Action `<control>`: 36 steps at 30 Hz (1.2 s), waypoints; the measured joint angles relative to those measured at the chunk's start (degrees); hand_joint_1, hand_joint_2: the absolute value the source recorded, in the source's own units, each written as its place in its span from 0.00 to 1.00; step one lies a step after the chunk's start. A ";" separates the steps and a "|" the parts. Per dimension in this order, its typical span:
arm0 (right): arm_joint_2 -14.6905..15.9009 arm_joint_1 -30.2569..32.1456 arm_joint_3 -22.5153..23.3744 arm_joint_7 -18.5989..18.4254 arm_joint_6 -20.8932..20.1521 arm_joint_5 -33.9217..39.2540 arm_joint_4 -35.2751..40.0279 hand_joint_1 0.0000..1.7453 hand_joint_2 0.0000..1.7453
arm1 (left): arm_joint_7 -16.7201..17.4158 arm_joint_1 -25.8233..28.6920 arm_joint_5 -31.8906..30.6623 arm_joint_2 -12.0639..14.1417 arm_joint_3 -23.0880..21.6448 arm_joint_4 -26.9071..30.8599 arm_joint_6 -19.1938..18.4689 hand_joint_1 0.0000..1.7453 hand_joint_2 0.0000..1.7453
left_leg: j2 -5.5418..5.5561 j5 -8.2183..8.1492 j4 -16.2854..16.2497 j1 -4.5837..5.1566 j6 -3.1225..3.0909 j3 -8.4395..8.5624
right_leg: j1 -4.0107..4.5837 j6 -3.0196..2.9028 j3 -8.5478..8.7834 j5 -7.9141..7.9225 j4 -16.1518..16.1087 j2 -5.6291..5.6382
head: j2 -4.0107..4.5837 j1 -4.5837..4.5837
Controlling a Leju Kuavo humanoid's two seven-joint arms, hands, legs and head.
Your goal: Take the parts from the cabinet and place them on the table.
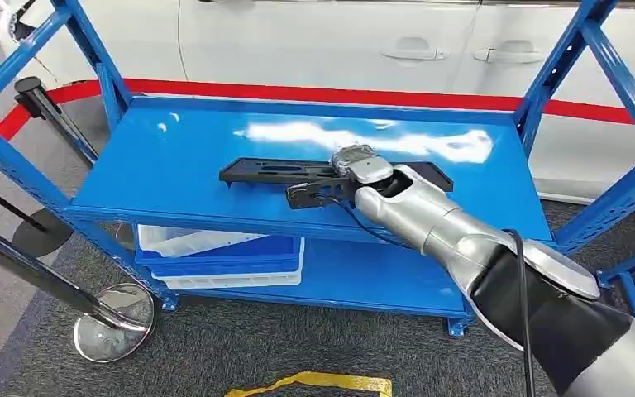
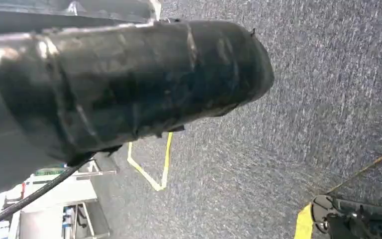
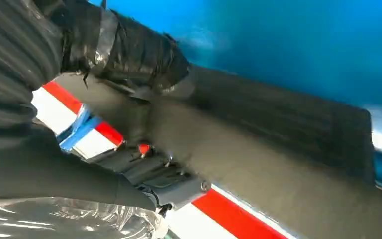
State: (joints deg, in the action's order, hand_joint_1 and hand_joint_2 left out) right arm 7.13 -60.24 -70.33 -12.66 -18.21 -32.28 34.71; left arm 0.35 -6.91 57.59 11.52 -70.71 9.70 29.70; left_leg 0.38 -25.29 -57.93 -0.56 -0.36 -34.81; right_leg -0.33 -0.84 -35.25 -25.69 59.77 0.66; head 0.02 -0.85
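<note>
Grey speckled carpet runs under a blue steel shelving rack point(image 1: 165, 157), with a white car parked behind it along a red stripe. On the rack's top shelf, toward the middle and nearer the front edge than the back, lies a long, flat black plastic part point(image 1: 269, 172) with moulded recesses, set lengthwise along the shelf. The robot's right hand point(image 1: 331, 186) reaches in from the front right corner and lies over the part's right half, dark fingers point(image 1: 306, 195) down at the near edge. From the wrist camera the wrapped fingers point(image 3: 129, 55) press onto the black panel point(image 3: 278, 139), but whether they are truly clamped around it I cannot tell. The left hand is hidden behind a dark cover in its own wrist picture, so its state is also unknown.

The part looks light and rigid, likely slick on its broad face; being long, it would probably tip if held only at one end, so a pinch across the edge near the middle seems safer.

The head camera gives the whole shelf, plus white and blue plastic bins point(image 1: 223, 252) on the lower level; the right wrist camera gives the closest view of the contact between fingers and panel.
</note>
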 joint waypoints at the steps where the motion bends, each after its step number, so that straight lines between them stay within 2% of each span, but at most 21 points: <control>1: 0.00 0.01 -0.05 0.16 -0.16 0.09 0.00 1.00 1.00 | -0.02 0.01 0.00 0.00 0.00 0.00 0.04 0.00 0.00 | 0.00 -0.01 0.00 0.00 0.01 0.01 | 0.00 0.00 0.05 0.00 -0.06 -0.01 | 0.00 0.00; 11: -0.09 0.04 -0.59 0.81 0.68 0.66 -0.02 1.00 1.00 | -0.98 0.01 -0.15 0.35 0.00 0.00 0.15 0.00 0.00 | 0.00 -0.04 -0.02 0.02 0.03 0.14 | -0.03 0.03 0.35 0.03 -0.33 -0.01 | 0.00 0.00; 17: -0.33 0.78 -0.77 0.90 12.35 -5.23 1.79 1.00 1.00 | -1.36 0.03 0.02 0.61 0.00 0.00 -1.29 0.00 0.00 | 0.02 -0.04 -0.03 0.03 0.03 0.09 | -0.05 0.07 0.29 0.06 -0.33 -0.02 | 0.00 0.00; 21: -0.26 0.33 -0.77 -1.97 19.08 -15.57 6.54 1.00 1.00 | -1.97 0.06 -0.13 0.61 0.00 0.00 -1.97 0.00 0.00 | 0.00 -0.04 -0.02 0.03 0.03 0.06 | -0.05 0.07 0.22 0.06 -0.33 0.02 | 0.00 0.00; 25: -0.15 -1.27 0.07 -3.49 18.25 -24.83 14.17 1.00 1.00 | -2.56 0.05 -0.13 0.63 0.00 0.00 -2.58 0.00 0.00 | -0.01 -0.05 -0.01 0.02 0.03 0.06 | -0.05 0.05 0.17 0.02 -0.33 0.04 | 0.00 0.00; 29: 0.20 -2.07 1.40 -3.56 17.44 -26.34 20.05 1.00 1.00 | -2.75 0.09 -0.11 0.66 0.00 0.00 -2.64 0.00 0.00 | 0.02 -0.08 0.01 0.02 0.06 0.06 | -0.04 0.06 0.18 -0.02 -0.34 0.00 | 0.00 0.00; 36: 0.83 -2.07 2.29 -3.41 17.42 -27.41 23.80 1.00 1.00 | -2.75 0.12 -0.07 0.70 0.00 0.00 -2.73 0.00 0.00 | -0.01 -0.09 0.01 0.04 0.08 0.05 | -0.07 0.06 0.19 -0.01 -0.36 0.01 | 0.00 0.00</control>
State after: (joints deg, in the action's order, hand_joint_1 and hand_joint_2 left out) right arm 7.96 -62.31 -68.04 -16.06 -0.79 -59.69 58.51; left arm -2.40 -6.79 57.53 12.22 -70.71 9.70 26.97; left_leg 0.37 -25.38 -57.92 -0.52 -0.28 -34.76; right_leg -0.40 -0.77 -35.06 -25.69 59.42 0.67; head 0.02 -0.85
